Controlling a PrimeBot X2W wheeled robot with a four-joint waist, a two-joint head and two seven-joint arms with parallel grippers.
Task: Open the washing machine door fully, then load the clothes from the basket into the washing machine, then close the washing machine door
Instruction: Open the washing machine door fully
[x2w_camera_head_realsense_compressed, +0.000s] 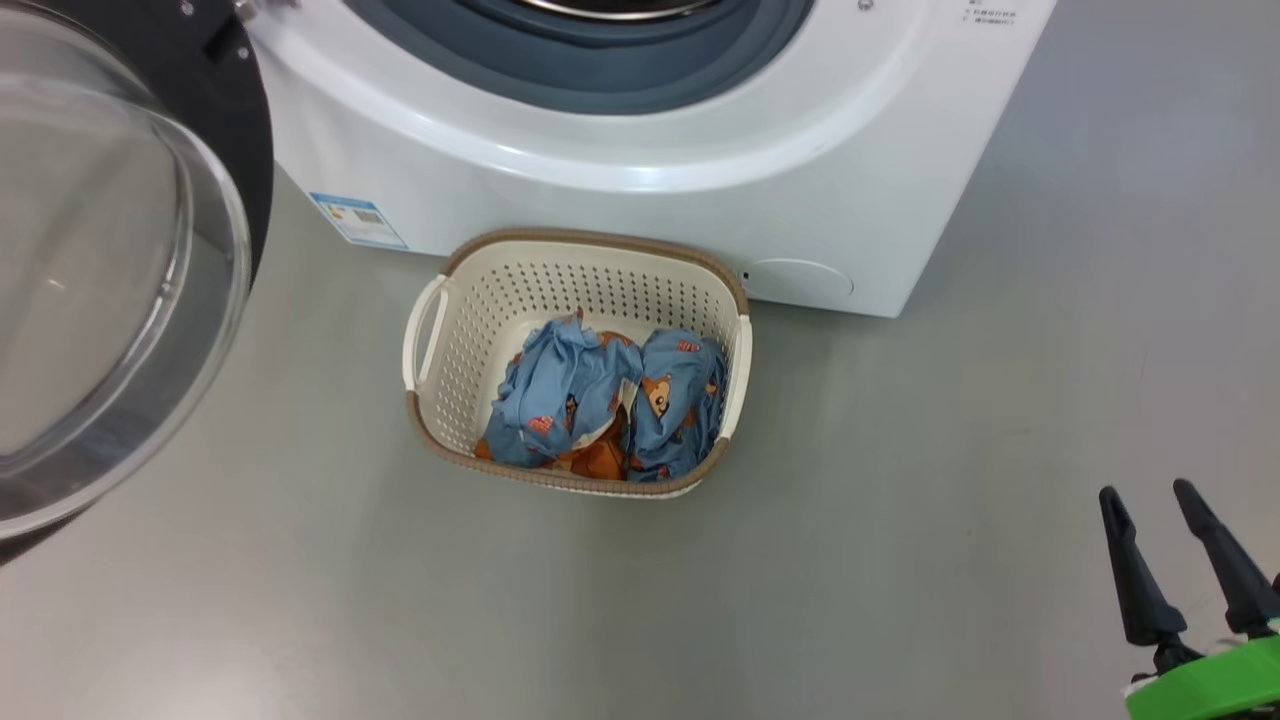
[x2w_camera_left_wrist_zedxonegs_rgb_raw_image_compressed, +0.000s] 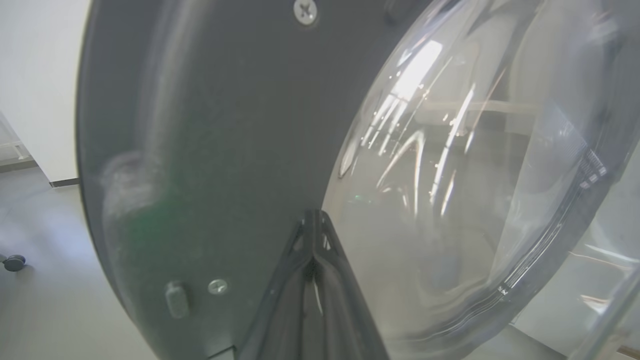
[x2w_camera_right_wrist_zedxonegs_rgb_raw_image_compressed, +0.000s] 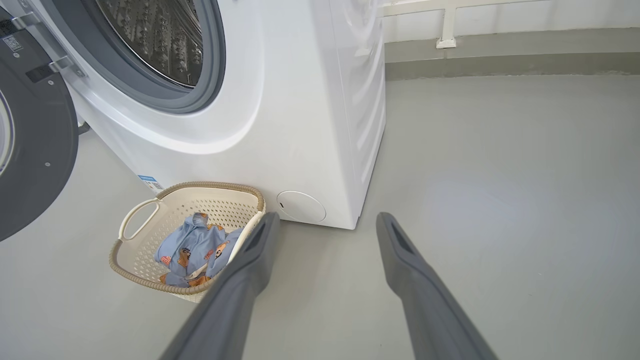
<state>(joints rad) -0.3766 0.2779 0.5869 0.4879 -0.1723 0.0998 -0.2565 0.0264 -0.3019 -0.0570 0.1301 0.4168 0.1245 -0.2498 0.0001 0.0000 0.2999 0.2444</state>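
White enamel fills the top: the washing machine (x2w_camera_head_realsense_compressed: 620, 170), with the washing machine door (x2w_camera_head_realsense_compressed: 225, 120) standing open at the left. There's a blue label (x2w_camera_head_realsense_compressed: 358, 218) low on the front, its print too small to read, and the same goes for the grey lettering (x2w_camera_head_realsense_compressed: 990, 15) at upper right. The basket (x2w_camera_head_realsense_compressed: 590, 240) sits just in front of the machine, the clothes (x2w_camera_head_realsense_compressed: 570, 390) heaped inside. The right gripper (x2w_camera_head_realsense_compressed: 1147, 490) is spread wide and empty, well apart from the basket. The left gripper (x2w_camera_left_wrist_zedxonegs_rgb_raw_image_compressed: 312, 216) is pinched tight on nothing, tips by the door's dark inner face.
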